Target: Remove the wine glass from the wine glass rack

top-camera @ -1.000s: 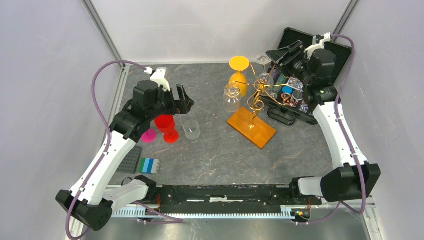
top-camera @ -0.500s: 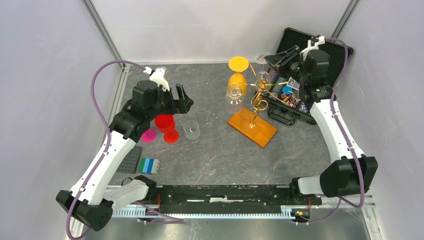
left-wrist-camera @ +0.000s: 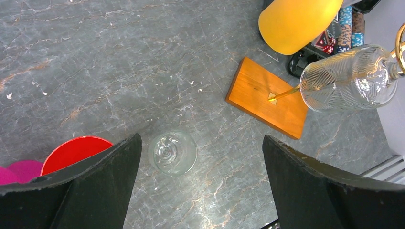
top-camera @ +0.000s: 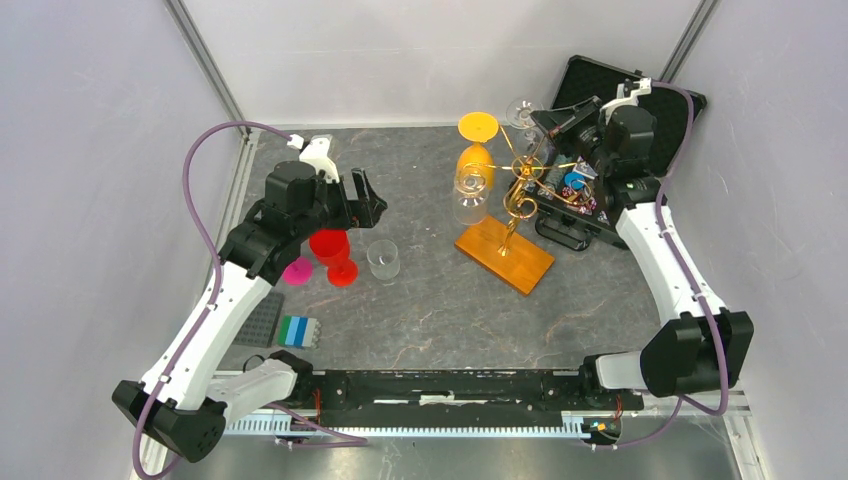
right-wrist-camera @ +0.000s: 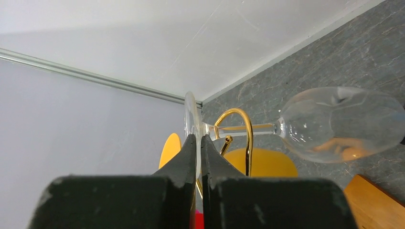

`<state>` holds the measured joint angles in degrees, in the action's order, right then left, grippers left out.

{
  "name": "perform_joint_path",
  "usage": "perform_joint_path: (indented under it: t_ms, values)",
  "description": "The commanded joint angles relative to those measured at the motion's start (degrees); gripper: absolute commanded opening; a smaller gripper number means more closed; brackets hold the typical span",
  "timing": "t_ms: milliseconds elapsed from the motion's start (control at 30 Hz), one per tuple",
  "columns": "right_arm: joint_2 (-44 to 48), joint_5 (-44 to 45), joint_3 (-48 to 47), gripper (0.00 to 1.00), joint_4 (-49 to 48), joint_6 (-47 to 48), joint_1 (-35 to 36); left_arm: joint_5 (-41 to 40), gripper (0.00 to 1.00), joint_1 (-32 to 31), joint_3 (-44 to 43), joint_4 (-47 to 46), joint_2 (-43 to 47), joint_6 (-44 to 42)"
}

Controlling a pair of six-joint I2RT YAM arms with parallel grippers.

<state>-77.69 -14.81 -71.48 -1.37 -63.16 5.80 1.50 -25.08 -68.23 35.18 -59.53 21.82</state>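
Looking down from above, we saw the dark stone-patterned table (top-camera: pixel 430 320) with the black case (top-camera: pixel 590 80) lying open at its 2 o'clock corner. The rack (top-camera: pixel 503 255) stood just beside the case, at about 1 o'clock from the table's middle. Its wooden base lay flat on the surface and its gold wire arms curled out from the post.

Three glasses hung from those arms. The orange glass (top-camera: pixel 478 160) was on the post's 11 o'clock side and the ribbed glass (top-camera: pixel 466 200) on its 9 o'clock side. The wine glass (top-camera: pixel 519 110), clear and plain, was at 12 o'clock, toward the back wall. In the right wrist view the wine glass (right-wrist-camera: pixel 344 124) had its stem lying through a gold loop, bowl on one side and foot on the other.

The right gripper (right-wrist-camera: pixel 197 140) had its fingers pinched shut on the thin edge of that foot, so the glass was gripped while hanging on the rack. The left gripper (top-camera: pixel 368 200) hung over the 9 o'clock part of the table, well apart from the rack, its fingers (left-wrist-camera: pixel 95 186) spread wide open.

Near it stood a red cup (top-camera: pixel 328 245), with a small clear tumbler (top-camera: pixel 383 260) just beside it at 3 o'clock. A pink piece (top-camera: pixel 296 270) lay at the cup's 8 o'clock. Toward the table's 7 o'clock edge lay a grey studded plate (top-camera: pixel 260 320), and just beside it a blue and green block (top-camera: pixel 297 330).
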Motion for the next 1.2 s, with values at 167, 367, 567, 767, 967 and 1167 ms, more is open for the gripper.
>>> perform_joint_path:
  t_ms: [167, 367, 567, 767, 967, 1167]
  values:
    - [2.07, 3.59, 0.53, 0.0, -1.17, -1.65, 0.13, -0.77, 1.0, 0.48, 0.02, -1.44, 1.34, -0.08]
    - [4.77, 5.94, 4.01, 0.0, -7.4, -7.36, 0.18, -0.57, 1.0, 0.5, -0.25, -1.43, 1.46, 0.03]
    - [5.63, 8.37, 3.5, 0.0, -7.16, -8.0, 0.17, -0.32, 1.0, 0.56, -0.16, -1.43, 1.78, -0.03]
    - [7.13, 11.37, 3.12, 0.0, -4.83, -7.74, 0.17, -0.33, 1.0, 0.64, -0.03, -1.46, 2.07, -0.03]
    - [8.85, 12.24, 3.37, 0.0, -3.68, -7.91, 0.17, -0.15, 1.0, 0.65, 0.02, -1.43, 2.16, -0.03]
    - [10.94, 7.21, 4.3, 0.0, -2.99, -9.83, 0.25, -0.19, 1.0, 0.61, 0.02, -1.45, 2.14, 0.06]
